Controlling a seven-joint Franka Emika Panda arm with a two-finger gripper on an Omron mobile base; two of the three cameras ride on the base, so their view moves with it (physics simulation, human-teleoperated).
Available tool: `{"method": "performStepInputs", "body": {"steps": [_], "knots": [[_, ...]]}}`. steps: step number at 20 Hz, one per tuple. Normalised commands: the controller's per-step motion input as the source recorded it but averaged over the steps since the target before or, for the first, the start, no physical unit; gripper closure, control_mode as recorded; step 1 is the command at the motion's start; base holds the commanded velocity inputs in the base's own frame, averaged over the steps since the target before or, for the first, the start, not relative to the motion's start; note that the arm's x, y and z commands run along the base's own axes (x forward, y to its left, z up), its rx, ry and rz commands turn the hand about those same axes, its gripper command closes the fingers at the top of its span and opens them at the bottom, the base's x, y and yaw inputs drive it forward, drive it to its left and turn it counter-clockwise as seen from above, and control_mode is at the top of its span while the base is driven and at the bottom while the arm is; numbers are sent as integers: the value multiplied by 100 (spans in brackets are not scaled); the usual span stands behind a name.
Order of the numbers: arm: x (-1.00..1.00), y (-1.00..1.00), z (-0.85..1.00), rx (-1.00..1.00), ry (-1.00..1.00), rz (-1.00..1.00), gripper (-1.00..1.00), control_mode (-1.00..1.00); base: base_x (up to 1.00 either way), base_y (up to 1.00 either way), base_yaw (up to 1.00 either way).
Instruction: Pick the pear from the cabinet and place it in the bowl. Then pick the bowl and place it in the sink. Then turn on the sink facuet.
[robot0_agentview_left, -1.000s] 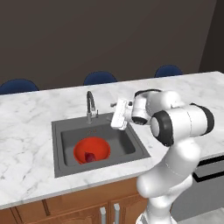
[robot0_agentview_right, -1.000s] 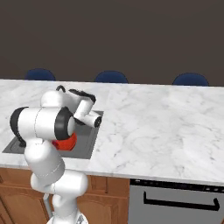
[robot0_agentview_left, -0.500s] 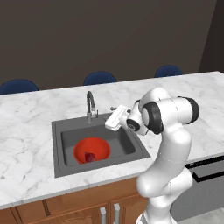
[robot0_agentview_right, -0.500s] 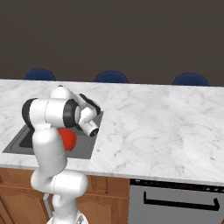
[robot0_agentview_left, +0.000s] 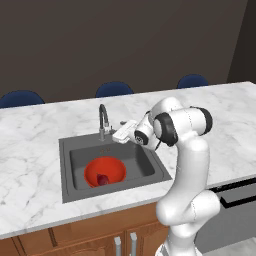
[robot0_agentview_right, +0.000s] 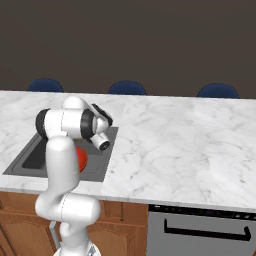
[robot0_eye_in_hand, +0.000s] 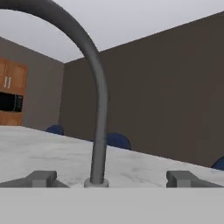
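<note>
The red bowl (robot0_agentview_left: 104, 171) rests in the dark grey sink (robot0_agentview_left: 145, 164), and the dark red pear (robot0_agentview_left: 102, 179) lies inside it. Behind the basin rises the grey gooseneck faucet (robot0_agentview_left: 103, 120). My gripper (robot0_agentview_left: 120, 135) hovers over the sink's back right part, just right of the faucet's base, pointing at it. In the hand view the faucet (robot0_eye_in_hand: 99, 113) stands straight ahead between my two fingertips (robot0_eye_in_hand: 41, 178), which are wide apart: the gripper (robot0_eye_in_hand: 111, 179) is open and holds nothing. My arm hides most of the bowl (robot0_agentview_right: 82, 158) in the right base view. The cabinet is below the counter.
White marble counter (robot0_agentview_left: 30, 145) surrounds the sink and runs far to the right (robot0_agentview_right: 190, 145). Blue chair backs (robot0_agentview_left: 114, 89) line its far side. A dishwasher front (robot0_agentview_right: 205, 230) sits below the counter at right.
My hand has crept left over the sink toward the faucet's base, and the elbow has swung in behind it. Bowl and pear have stayed put.
</note>
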Motion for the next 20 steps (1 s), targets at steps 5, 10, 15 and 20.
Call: {"method": "performStepInputs", "body": {"steps": [5, 10, 15, 20], "knots": [[69, 0, -45, 0, 11, 0, -100, -100, 0, 0, 0], [68, 8, -37, 0, 3, 0, -100, -100, 0, 0, 0], [55, 28, -29, 0, 0, -1, -100, -100, 0, 0, 0], [47, 27, -41, 0, 3, -1, -100, -100, 0, 0, 0]]}}
